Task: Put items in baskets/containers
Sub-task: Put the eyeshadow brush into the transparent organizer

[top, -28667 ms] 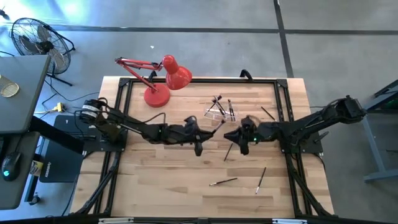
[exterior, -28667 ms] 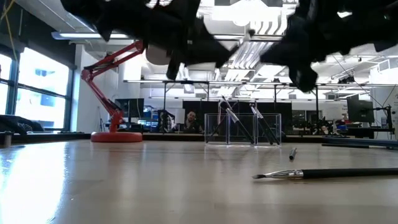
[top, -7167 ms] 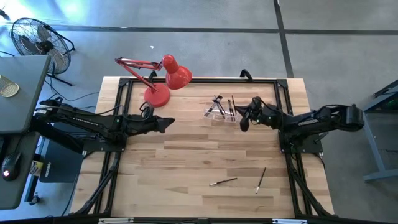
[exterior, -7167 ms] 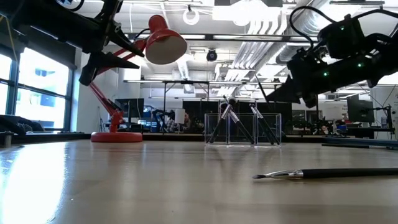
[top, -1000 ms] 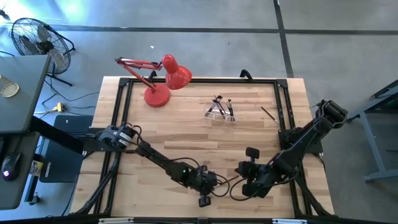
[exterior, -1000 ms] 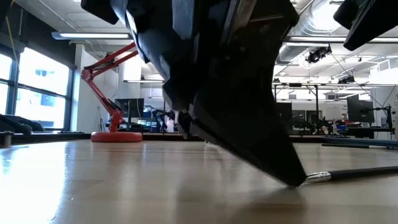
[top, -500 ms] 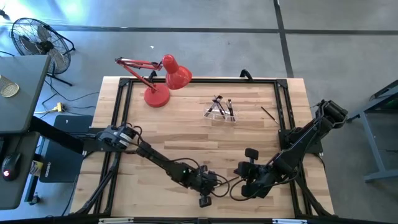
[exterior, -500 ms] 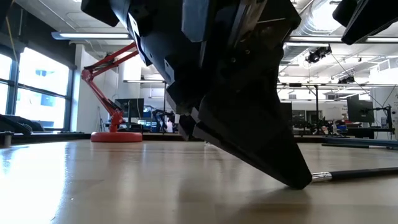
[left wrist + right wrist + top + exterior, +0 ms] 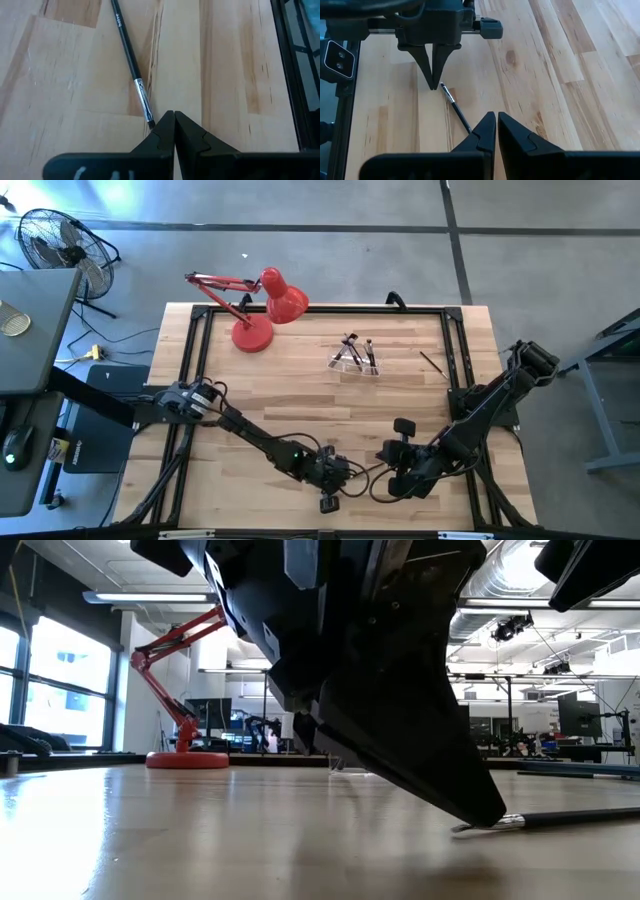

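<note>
A thin dark brush [image 9: 131,60] with a silver ferrule lies flat on the wooden table near its front edge. My left gripper [image 9: 173,114] is shut, and its tips are down at the brush's bristle end. My right gripper [image 9: 496,115] is shut and hangs above the handle end of the same brush [image 9: 457,111], clear of the table. The clear holder [image 9: 355,360] stands far back with a few brushes leaning in it. Another brush [image 9: 432,363] lies by the table's right rail. My left gripper meets the brush's bristle end [image 9: 149,120] with the outer side of its shut fingers, not between them. The fingers slant down from the table's left. The brush lies flat on the table, its handle [image 9: 580,816] running away from the fingertips [image 9: 492,820].
The red desk lamp [image 9: 262,308] stands at the far left of the table. A black metal frame [image 9: 200,380] runs along the table's edges. Bare wood lies between the holder and my grippers.
In the low view my left gripper's fingertip has risen a little in the last moment, and the brush's silver ferrule and bristle end now show beyond it. Before that, both arms moved a lot, the left one down to the brush.
</note>
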{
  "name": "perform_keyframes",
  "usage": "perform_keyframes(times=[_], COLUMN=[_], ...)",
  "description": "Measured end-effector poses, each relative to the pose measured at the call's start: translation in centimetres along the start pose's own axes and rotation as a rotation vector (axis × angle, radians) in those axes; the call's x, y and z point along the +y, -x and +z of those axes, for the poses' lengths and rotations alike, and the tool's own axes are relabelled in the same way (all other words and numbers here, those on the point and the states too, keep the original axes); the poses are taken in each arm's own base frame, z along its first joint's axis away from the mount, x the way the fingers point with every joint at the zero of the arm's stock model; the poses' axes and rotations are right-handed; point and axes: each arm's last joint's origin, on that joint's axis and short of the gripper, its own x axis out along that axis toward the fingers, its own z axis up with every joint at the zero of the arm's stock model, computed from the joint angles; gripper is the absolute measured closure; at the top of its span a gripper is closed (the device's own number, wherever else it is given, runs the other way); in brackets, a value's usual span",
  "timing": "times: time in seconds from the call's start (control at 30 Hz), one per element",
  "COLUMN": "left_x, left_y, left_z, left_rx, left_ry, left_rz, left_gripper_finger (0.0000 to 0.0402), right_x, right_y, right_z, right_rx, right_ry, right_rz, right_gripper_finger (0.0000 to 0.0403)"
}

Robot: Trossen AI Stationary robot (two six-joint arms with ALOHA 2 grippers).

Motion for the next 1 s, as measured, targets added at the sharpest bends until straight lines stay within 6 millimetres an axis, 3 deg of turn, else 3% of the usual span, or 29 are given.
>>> perform_keyframes(times=[0.87, 1.0], left_x=[0.4, 0.4], left_y=[-0.3, -0.3], left_z=[-0.6, -0.6], left_rx=[0.053, 0.056], left_ry=[-0.031, -0.011], left_rz=[0.036, 0.034], left_gripper_finger=[0.0401, 0.0401], right_x=[0.0, 0.6], right_y=[0.0, -1.7], right_z=[0.0, -1.0], right_rx=[-0.003, 0.033], right_ry=[0.000, 0.046], right_rz=[0.001, 0.079], right_gripper_finger=[0.0386, 0.0376])
